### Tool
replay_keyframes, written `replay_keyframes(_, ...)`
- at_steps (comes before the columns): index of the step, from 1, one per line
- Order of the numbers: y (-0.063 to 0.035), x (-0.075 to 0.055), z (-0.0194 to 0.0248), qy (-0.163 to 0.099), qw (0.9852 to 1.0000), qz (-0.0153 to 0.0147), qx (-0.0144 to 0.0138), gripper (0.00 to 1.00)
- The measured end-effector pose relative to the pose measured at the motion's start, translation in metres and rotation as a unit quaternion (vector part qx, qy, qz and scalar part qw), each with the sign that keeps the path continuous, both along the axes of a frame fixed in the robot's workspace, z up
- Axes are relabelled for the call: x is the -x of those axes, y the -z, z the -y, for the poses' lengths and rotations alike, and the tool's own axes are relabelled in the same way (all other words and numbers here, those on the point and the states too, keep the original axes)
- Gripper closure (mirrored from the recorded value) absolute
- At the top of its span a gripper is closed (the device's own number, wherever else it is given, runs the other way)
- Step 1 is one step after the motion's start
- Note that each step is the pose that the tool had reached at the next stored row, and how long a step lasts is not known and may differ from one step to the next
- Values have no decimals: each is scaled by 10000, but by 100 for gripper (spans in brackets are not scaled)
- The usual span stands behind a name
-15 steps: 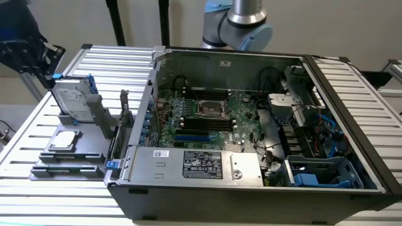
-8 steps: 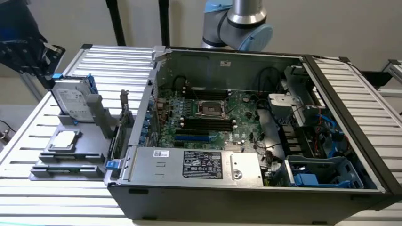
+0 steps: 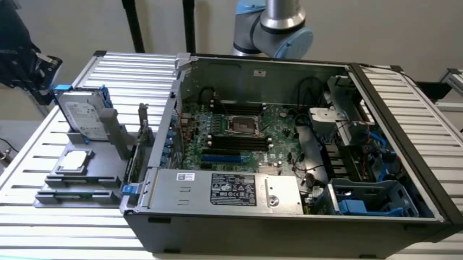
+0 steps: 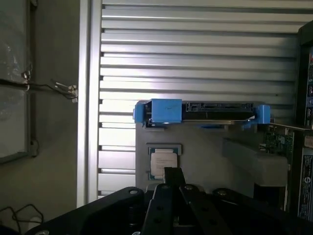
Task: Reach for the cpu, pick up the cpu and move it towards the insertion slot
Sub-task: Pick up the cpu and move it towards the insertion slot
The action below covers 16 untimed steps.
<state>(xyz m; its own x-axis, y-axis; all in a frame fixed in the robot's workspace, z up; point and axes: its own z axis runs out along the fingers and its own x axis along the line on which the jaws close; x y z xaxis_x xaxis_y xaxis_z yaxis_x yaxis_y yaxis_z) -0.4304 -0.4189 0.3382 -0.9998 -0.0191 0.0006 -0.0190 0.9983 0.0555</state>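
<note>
Exterior view's left: grey tray (image 3: 108,142) on slatted table (image 3: 43,227), with hard drive (image 3: 81,114) standing on edge. The cpu (image 3: 75,161) lies flat in the tray, just beside the drive. Centre: open case (image 3: 289,230), slot (image 3: 244,125) on green board (image 3: 278,127). Behind the case: arm (image 3: 278,21). Wrist view: gripper (image 4: 172,172), jaws closed together, holding nothing, tips over the cpu's (image 4: 159,160) edge.

Silvery cpu (image 3: 75,161); silver-framed insertion slot (image 3: 244,125) on green circuit board (image 3: 283,129)

Exterior high, wide; wrist near shared cpu (image 4: 162,164)
</note>
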Motion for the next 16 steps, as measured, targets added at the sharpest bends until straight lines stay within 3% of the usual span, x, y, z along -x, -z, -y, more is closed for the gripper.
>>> replay_keyframes(7,15,27,110,0,10000,-12,1,89)
replay_keyframes(12,15,27,111,0,10000,-12,0,88)
replay_keyframes(13,15,27,111,0,10000,-11,0,76)
replay_keyframes(16,16,27,111,0,10000,-11,0,70)
